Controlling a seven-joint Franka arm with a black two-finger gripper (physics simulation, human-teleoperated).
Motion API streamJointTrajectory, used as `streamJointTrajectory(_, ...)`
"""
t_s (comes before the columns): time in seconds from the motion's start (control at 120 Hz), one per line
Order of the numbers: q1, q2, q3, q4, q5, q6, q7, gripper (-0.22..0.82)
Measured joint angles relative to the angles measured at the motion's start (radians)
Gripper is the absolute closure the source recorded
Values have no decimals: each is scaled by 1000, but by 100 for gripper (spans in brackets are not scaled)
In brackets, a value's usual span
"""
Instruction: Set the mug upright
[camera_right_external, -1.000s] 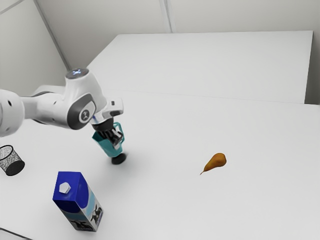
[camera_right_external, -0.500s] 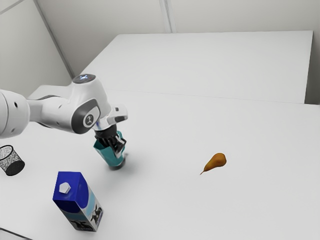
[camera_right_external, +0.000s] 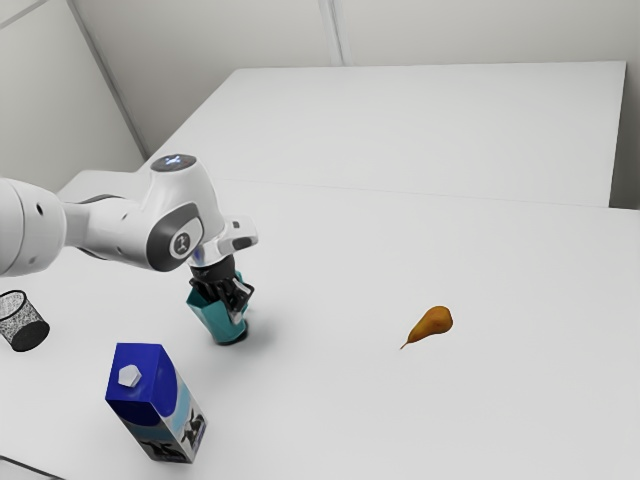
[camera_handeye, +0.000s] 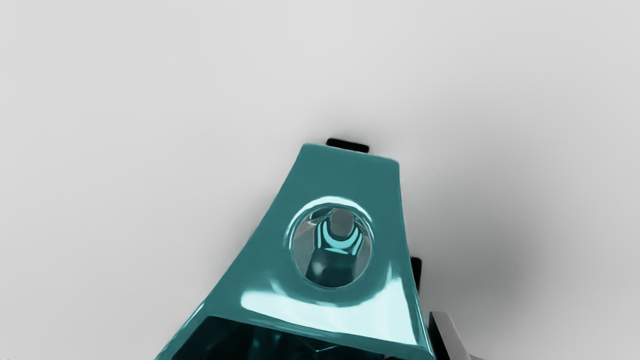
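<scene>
One teal mug (camera_right_external: 213, 316): is being held low over the table (camera_right_external: 330, 400), in the exterior view's left half, between the carton and the table's far side.
Mug's long axis: is being tilted off vertical, the wide mouth being aimed up and toward the exterior view's left, the narrow dark base down and toward its right.
Base contact: is being blurred by a dark patch beneath; whether the table is being touched cannot be told.
Round feature in the mug's wall (camera_handeye: 332, 242): is being shown in the wrist view; hole or recess cannot be told.
Mouth and handle: the mouth is being cut off by the wrist view's edge, and the handle is being partly covered by the gripper in the exterior view.
Gripper (camera_right_external: 237, 305): is being pointed steeply down at the mug, its fingers being pressed on the wall near the mouth; one finger (camera_handeye: 449, 337) is being seen outside, the other mostly hidden.
Arm (camera_right_external: 100, 225): is being reached in from the exterior view's left, its near end being cut off there, its wrist being bent downward.
Blue-topped carton (camera_right_external: 155, 395): is being stood nearer the camera.
Mesh cup (camera_right_external: 20, 322): is being clipped by the left edge.
Brown pear (camera_right_external: 434, 321): is being left lying well apart, toward the exterior view's right.
</scene>
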Motion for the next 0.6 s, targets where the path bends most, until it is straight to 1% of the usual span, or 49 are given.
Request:
streamJointTrajectory(0.067,1,1,-1,0,0,0,-5,77)
streamJointTrajectory(0.133,-2,1,1,0,-5,-1,-6,73)
streamJointTrajectory(0.475,-11,-21,6,1,-17,-3,-1,38)
streamJointTrajectory(0.6,-20,-45,6,2,-18,-3,0,28)
